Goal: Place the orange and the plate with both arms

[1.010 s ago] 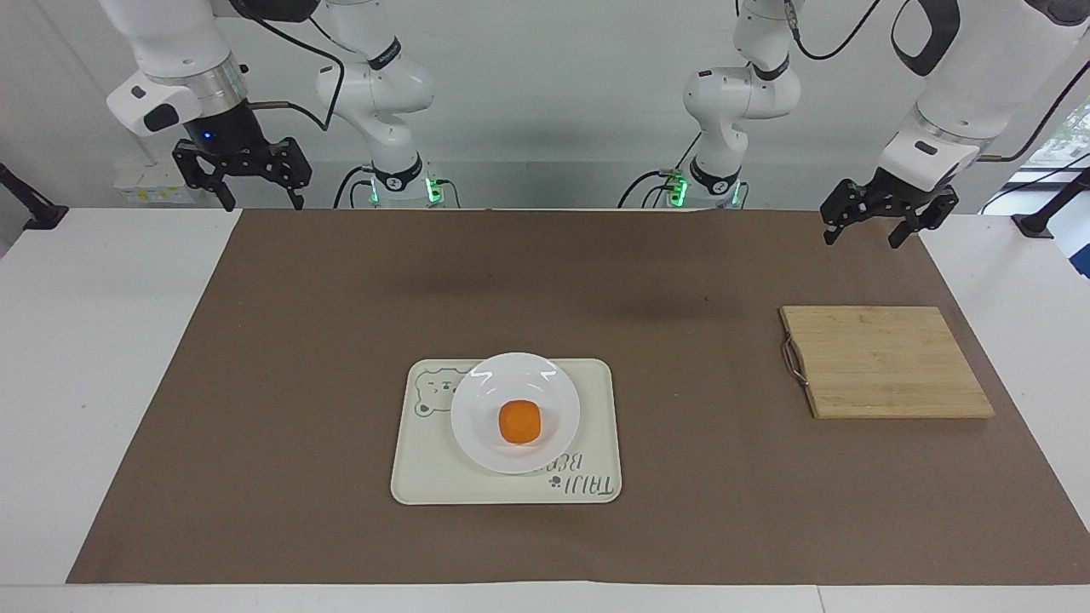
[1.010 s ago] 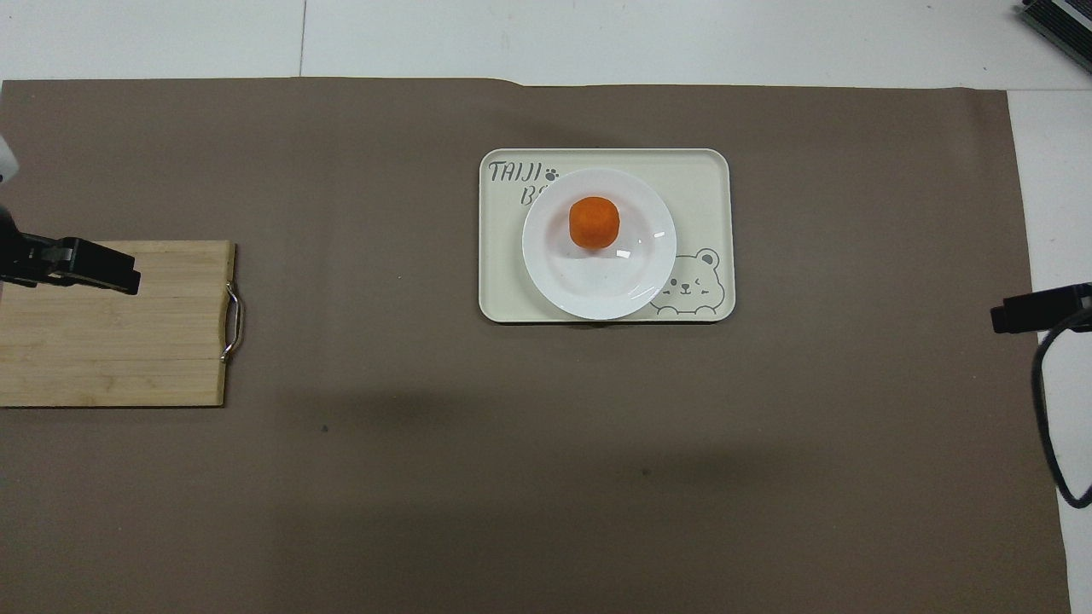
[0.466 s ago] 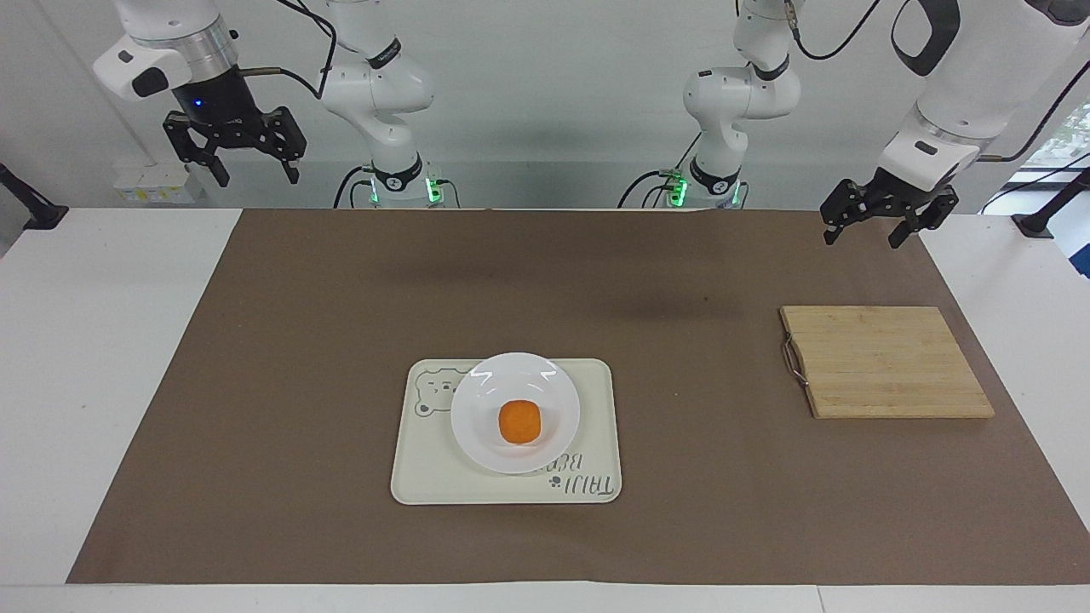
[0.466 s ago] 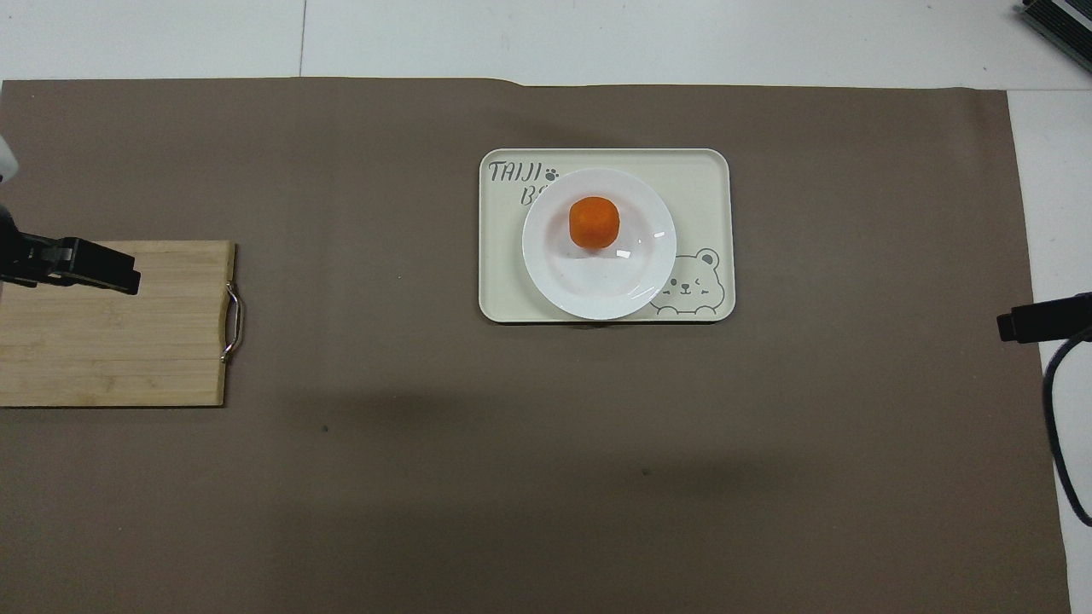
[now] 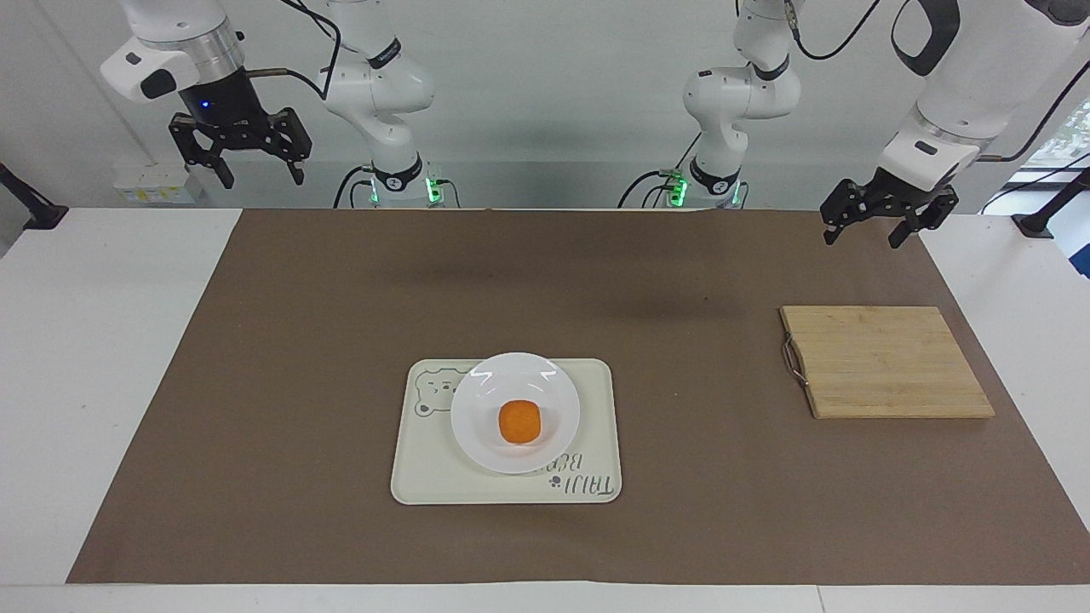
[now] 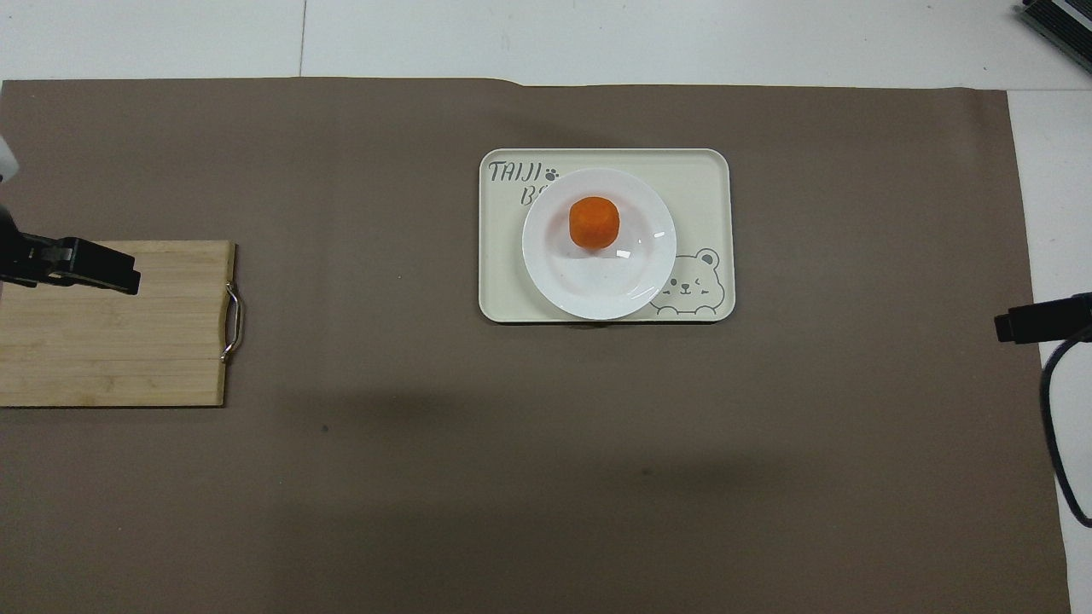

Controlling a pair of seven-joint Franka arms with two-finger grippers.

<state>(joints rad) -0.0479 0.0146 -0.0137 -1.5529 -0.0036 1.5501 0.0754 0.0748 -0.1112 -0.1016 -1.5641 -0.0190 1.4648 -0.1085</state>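
Sitting in the plate on the tray, your orange looks placed, hence both empty, spread-fingered end effectors, left end effector and right end effector, hang clear.

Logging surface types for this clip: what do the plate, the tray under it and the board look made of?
The plate: glossy white, likely glazed ceramic or melamine; bright glints on its rim. The tray: matte cream, probably plastic, with a printed bear and lettering. The board: pale wood or bamboo, with visible strips and a metal wire handle.
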